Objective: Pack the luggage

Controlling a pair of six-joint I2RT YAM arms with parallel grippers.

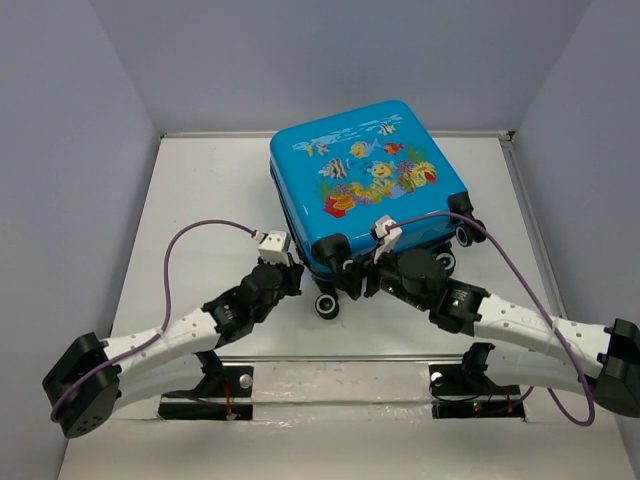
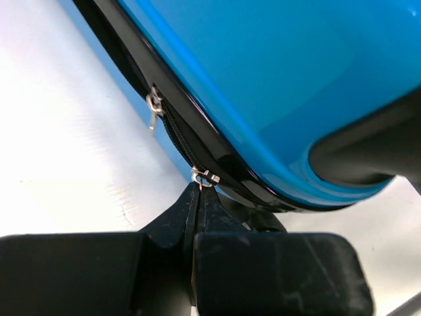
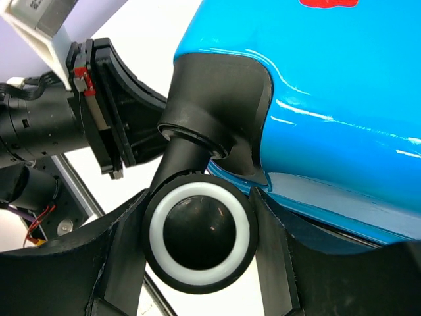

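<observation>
**A:** The luggage (image 1: pixel 370 180) lies flat on the table (image 1: pixel 200 200). Left gripper (image 2: pixel 197 197) pinches the zipper pull (image 2: pixel 205 176) at its near edge!

**B:** Right gripper (image 3: pixel 197 201) clamps the wheel (image 3: pixel 197 230) beside it, probably bracing the case for zipping.

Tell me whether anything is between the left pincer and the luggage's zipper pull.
Nothing visible does. The left pincer is shut on the zipper pull at the corner of the luggage, with its fingertips touching the pull. The right pincer grips a wheel.
</observation>
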